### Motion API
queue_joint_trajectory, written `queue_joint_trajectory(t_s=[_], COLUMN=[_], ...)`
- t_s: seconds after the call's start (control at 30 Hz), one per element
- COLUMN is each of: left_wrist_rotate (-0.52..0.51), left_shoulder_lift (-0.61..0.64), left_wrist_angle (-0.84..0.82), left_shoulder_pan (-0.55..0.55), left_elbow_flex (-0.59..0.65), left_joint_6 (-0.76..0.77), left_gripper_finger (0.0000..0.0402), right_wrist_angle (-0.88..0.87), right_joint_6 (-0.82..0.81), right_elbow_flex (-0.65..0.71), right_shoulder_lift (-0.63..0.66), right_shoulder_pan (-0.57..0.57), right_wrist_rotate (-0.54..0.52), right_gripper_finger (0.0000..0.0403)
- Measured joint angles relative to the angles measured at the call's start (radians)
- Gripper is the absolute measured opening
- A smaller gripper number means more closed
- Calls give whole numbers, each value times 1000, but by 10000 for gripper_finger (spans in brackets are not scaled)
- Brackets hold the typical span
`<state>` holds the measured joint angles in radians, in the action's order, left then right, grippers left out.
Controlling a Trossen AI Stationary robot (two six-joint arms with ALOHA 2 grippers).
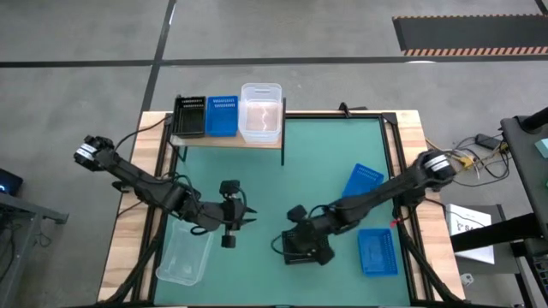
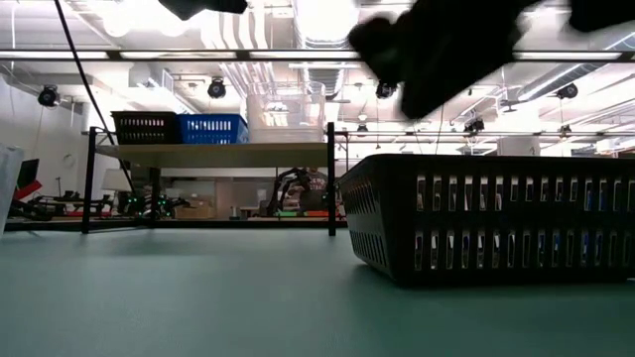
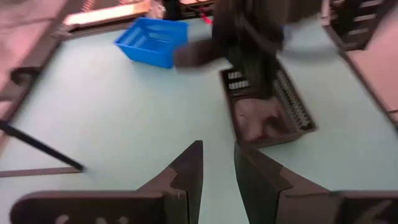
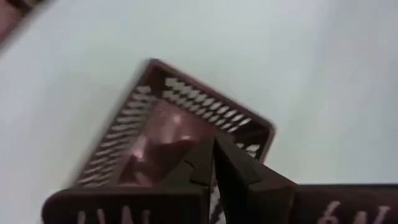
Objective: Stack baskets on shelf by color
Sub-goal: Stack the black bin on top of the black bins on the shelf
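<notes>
The wooden shelf (image 1: 227, 139) at the table's far side holds a black basket (image 1: 189, 116), a blue basket (image 1: 223, 115) and a clear basket (image 1: 261, 111) side by side. Another black basket (image 1: 306, 246) rests flat on the green mat near the front; it also shows in the low view (image 2: 496, 218). My right gripper (image 4: 211, 152) hovers over it with fingers shut, and the low view shows a gap between my right gripper (image 2: 437, 59) and the rim. My left gripper (image 3: 219, 165) is open by a narrow gap and empty, left of the black basket.
A clear basket (image 1: 184, 252) lies at the near left of the mat. Two blue baskets lie on the right, one farther back (image 1: 363, 180) and one near the front (image 1: 377, 252). Bare mat stretches between the shelf and the arms.
</notes>
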<state>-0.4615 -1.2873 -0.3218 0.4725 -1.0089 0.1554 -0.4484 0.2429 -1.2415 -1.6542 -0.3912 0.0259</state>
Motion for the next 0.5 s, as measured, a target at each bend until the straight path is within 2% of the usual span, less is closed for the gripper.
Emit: queue_joint_trajectory(t_s=[0.23,0.37,0.5], left_wrist_rotate=[-27,-57,-68], left_shoulder_lift=[6,0,3], left_wrist_angle=[0,0,0], left_shoulder_pan=[-1,-1,-1], left_elbow_flex=[0,0,0], left_joint_6=[-13,-15,-9], left_gripper_finger=[75,75,75], right_wrist_angle=[60,99,82], right_joint_6=[83,61,51], right_elbow_flex=[-43,-74,-87], right_shoulder_lift=[-133,-176,-129], right_shoulder_pan=[74,133,163], right_wrist_rotate=[38,-145,-373], right_gripper_finger=[9,8,8])
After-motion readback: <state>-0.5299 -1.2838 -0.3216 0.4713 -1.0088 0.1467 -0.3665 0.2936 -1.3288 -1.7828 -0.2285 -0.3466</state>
